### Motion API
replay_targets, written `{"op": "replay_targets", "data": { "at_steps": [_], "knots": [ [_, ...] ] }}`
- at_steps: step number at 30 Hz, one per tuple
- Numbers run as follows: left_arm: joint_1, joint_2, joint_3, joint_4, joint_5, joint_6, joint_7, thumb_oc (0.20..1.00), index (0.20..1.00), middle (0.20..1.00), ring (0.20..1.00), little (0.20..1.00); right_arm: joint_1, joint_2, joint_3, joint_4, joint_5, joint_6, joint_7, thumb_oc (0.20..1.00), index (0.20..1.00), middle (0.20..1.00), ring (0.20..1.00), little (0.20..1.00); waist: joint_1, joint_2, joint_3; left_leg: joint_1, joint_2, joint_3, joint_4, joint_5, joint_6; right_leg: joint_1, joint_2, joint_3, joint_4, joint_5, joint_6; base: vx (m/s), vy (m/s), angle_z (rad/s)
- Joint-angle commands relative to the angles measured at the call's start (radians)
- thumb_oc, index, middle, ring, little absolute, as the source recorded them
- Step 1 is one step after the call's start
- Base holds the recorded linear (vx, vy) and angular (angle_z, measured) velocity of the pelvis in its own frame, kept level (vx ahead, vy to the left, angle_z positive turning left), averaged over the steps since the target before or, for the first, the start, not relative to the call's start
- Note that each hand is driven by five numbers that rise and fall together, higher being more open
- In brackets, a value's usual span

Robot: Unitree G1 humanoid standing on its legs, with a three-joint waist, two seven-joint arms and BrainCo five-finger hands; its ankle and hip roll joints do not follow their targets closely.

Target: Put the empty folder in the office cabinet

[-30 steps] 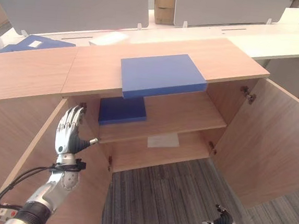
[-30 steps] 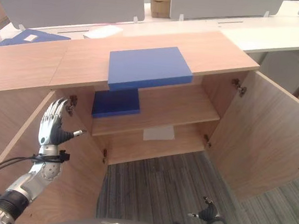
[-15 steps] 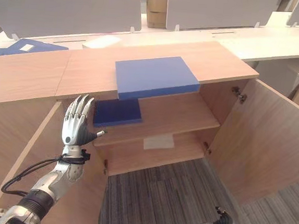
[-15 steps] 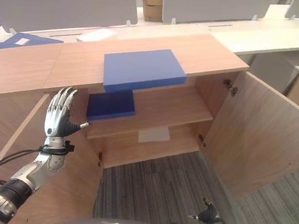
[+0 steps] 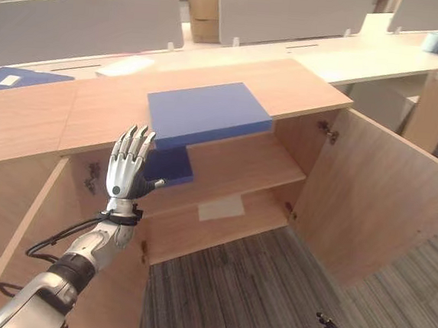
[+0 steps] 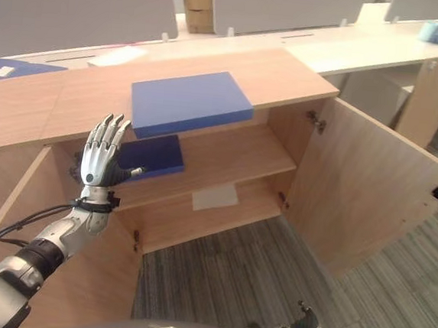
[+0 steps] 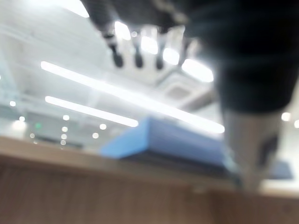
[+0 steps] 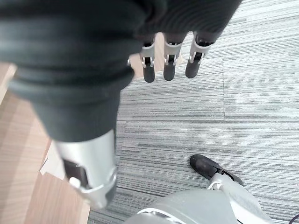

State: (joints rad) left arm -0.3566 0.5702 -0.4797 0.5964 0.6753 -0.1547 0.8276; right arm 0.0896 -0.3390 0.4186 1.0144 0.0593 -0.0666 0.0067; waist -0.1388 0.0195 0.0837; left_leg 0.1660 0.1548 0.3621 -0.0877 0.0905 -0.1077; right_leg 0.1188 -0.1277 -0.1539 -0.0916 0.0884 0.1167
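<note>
The blue folder (image 5: 208,115) lies flat on top of the cabinet (image 5: 303,83), its near edge jutting out past the front lip of the wooden top, above the open compartment. Both cabinet doors stand open; the right door (image 5: 377,201) swings wide toward the carpet. Inside, a second, darker blue folder (image 5: 169,166) lies on the upper shelf (image 5: 238,162) toward its left end, and a pale sheet (image 5: 221,207) lies on the lower shelf. The left robot hand (image 5: 129,168) is raised in front of the open cabinet, fingers straight and fanned, thumb out to the side, holding nothing; it sits just below and to the left of the folder's overhanging corner, near but apart from it. The right robot hand (image 8: 170,60) hangs low over the carpet, fingers relaxed and straight, also empty. As a judgement, the folder looks like a rigid box-type file: thick, flat-sided and stiff, so it should not sag when lifted by one edge, and being empty it is probably light. Its plastic-looking cover seems smooth (likely slippery under metal fingers), so a firm pinch matters more than force. The overhang is the natural place to take hold: fingers on top, thumb beneath the near edge, close to the left front corner. Once gripped, it would need lowering and sliding level onto the shelf's free right part, beside the darker folder.
</note>
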Motion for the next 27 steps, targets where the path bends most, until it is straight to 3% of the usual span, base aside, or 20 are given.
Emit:
{"op": "replay_targets", "data": {
  "at_steps": [1,15,27],
  "knots": [
    [-0.124,0.031,-0.004,0.065,0.022,0.002,0.051,1.0,1.0,1.0,1.0,1.0,-0.07,-0.014,0.001,-0.005,-0.017,-0.031,-0.029,1.0,1.0,1.0,1.0,1.0,-0.008,0.013,0.034,0.035,0.011,-0.016,0.0,-0.132,0.028,0.017,0.004,0.003,0.004,-0.093,0.012,0.05,0.038,-0.19],
    [-0.245,0.027,-0.035,0.283,0.01,0.004,0.04,1.0,1.0,1.0,1.0,1.0,-0.041,-0.039,-0.028,0.002,-0.037,-0.071,-0.041,1.0,1.0,1.0,1.0,1.0,-0.073,0.003,0.038,0.044,0.0,0.042,0.0,-0.143,0.039,-0.013,0.016,0.068,0.004,-0.077,0.021,0.05,0.038,-0.13],
    [-0.357,0.056,-0.056,0.345,-0.037,0.03,0.047,1.0,1.0,1.0,1.0,1.0,-0.039,-0.07,-0.024,-0.023,-0.028,-0.087,-0.047,1.0,1.0,1.0,1.0,1.0,-0.107,0.002,0.063,0.032,-0.003,0.05,0.001,-0.16,0.039,-0.04,0.019,0.11,0.004,-0.079,0.033,0.05,0.046,-0.07]
  ]
}}
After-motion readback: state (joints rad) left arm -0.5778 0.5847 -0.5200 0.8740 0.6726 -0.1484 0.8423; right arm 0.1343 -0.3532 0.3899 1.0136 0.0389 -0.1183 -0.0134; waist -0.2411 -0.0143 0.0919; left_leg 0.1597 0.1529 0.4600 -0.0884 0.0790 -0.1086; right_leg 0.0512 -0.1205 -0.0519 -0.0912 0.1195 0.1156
